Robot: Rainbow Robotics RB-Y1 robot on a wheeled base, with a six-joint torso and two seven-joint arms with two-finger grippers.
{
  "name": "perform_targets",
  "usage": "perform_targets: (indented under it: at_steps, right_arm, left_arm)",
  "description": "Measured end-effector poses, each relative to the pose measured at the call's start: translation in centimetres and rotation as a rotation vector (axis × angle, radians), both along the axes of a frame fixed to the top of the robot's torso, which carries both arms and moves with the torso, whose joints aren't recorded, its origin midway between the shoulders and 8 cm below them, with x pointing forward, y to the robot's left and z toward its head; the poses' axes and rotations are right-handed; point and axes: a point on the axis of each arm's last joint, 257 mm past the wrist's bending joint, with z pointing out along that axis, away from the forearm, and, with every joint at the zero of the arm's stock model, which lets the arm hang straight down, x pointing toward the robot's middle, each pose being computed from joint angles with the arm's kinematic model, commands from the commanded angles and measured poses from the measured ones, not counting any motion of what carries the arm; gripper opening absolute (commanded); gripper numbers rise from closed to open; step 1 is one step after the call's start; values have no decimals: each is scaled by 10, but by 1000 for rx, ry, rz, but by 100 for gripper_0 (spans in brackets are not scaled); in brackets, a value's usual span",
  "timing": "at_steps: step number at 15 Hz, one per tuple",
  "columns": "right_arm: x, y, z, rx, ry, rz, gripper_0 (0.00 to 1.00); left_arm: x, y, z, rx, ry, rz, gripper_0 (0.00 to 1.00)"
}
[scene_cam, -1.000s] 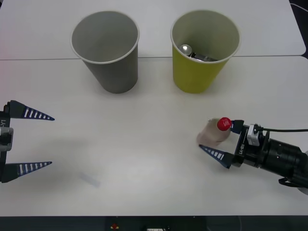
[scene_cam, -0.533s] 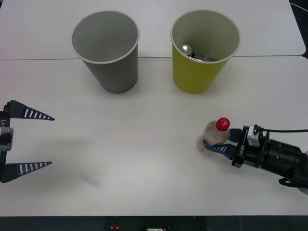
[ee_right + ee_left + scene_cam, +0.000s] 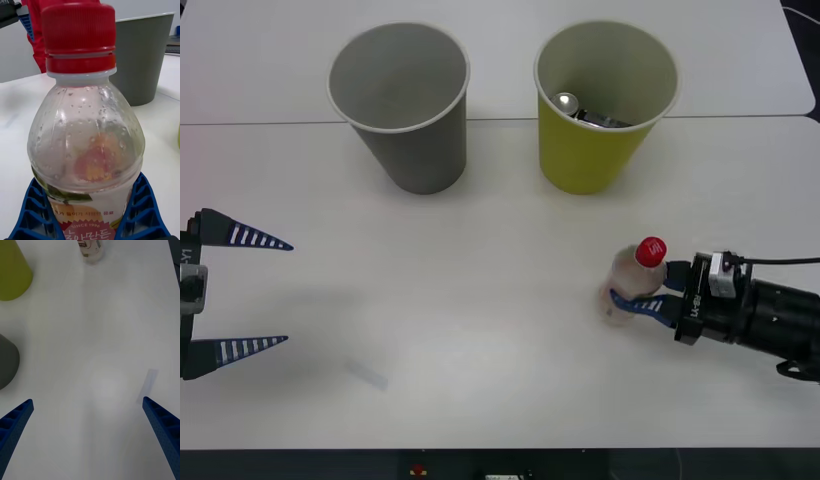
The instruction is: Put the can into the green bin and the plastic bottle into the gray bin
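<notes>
Front view: right gripper (image 3: 642,302) clamps the plastic bottle (image 3: 630,282) (can (image 3: 566,101) already binned); next, carry it to the gray bin (image 3: 400,100). Left gripper (image 3: 240,292) waits open.

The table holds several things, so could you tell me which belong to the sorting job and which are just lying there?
Part of the job:
- plastic bottle, gripped by the right gripper
- gray bin
- green bin
- can, inside the green bin

Just lying about:
- small pale strip on the table, near the open, idle left gripper
</notes>
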Motion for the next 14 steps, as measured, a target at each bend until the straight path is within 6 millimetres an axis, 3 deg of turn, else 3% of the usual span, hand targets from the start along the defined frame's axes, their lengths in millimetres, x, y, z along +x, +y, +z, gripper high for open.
perform_targets:
  at_steps: [7,10,14]
  right_arm:
    - [-17,5,52,-29,112,85,0]
    - [-18,5,76,-143,143,54,0]
    - [-23,19,103,-198,224,-11,0]
  left_arm:
    - [0,0,0,0,0,0,100]
    - [0,0,0,0,0,0,100]
    - [0,0,0,0,0,0,100]
